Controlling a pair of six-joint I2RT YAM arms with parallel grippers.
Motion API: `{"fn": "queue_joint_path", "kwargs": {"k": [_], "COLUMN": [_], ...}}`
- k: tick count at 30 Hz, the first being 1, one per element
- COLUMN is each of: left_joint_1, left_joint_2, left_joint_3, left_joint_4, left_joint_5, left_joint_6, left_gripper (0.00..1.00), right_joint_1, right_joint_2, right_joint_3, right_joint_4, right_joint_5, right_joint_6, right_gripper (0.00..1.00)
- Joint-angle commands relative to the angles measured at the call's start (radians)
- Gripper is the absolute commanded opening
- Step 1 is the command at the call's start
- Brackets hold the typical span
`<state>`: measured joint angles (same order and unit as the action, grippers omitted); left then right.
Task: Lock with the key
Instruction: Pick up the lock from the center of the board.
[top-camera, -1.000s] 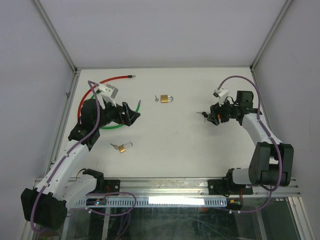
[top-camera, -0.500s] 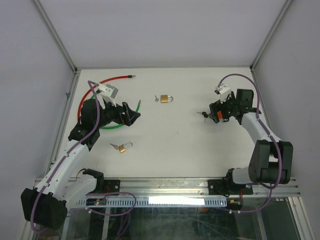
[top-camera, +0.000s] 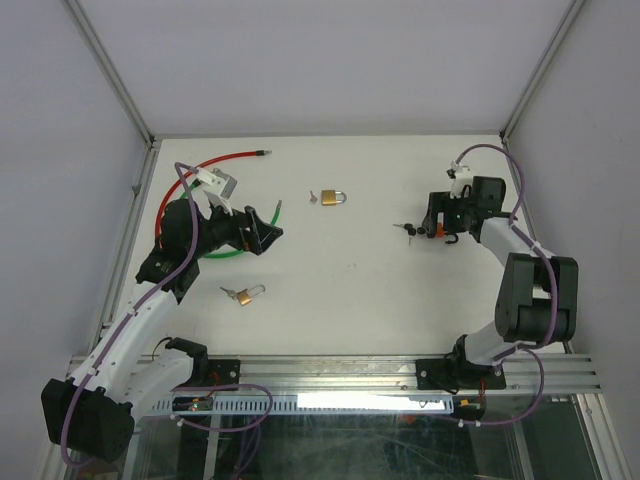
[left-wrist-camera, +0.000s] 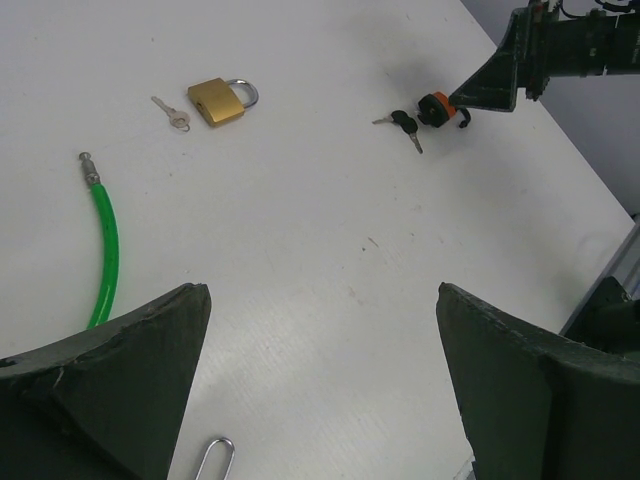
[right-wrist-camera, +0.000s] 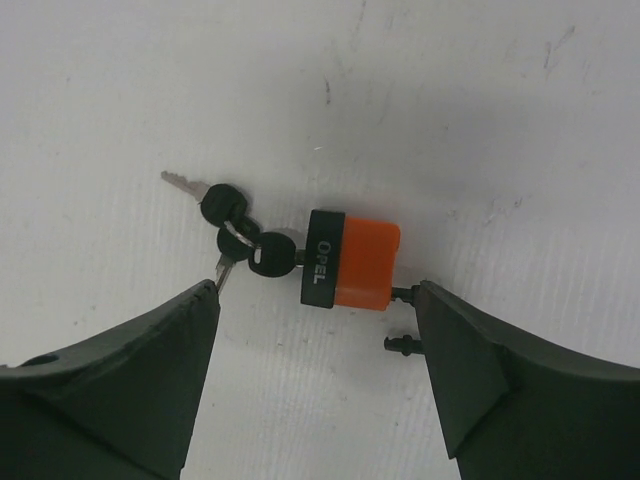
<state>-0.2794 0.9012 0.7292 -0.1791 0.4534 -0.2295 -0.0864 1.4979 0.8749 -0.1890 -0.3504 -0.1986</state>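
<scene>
Orange block-shaped padlock (right-wrist-camera: 355, 265) with black-headed keys (right-wrist-camera: 235, 235) lies on the white table (right-wrist-camera: 450, 100) at our right claw's (right-wrist-camera: 315, 298) wide-spread tips, long axis across the gap. Our left claw (left-wrist-camera: 322, 300), equally wide and empty, sits well apart.

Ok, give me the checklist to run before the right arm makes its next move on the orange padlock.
1. Right gripper open: ok, jaws stand apart with nothing held.
2. Orange padlock between its fingers: ok, it lies flat on the table, touching neither finger.
3. Key in the lock: ok, one of the black-headed keys looks seated in the padlock's black end.
4. Shackle closed: no, the curved black shackle at its other end is open.
5. Left gripper out of the way: ok, open, empty, and well across the table.
</scene>
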Motion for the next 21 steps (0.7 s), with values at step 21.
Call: {"fn": "queue_joint_path", "kwargs": {"k": [21], "left_joint_1": [0.014], "left_joint_2": [-0.019], "left_joint_3": [-0.006], "left_joint_4": [0.055], "left_joint_5": [0.035], "left_joint_6": [-0.019], "left_gripper": [0.99], "right_joint_1": [0.063], "right_joint_2": [0.182], "right_joint_3": [0.093], "right_joint_4": [0.106], "right_joint_5": [0.232], "right_joint_6": [0.203], "right_gripper": [0.55]}}
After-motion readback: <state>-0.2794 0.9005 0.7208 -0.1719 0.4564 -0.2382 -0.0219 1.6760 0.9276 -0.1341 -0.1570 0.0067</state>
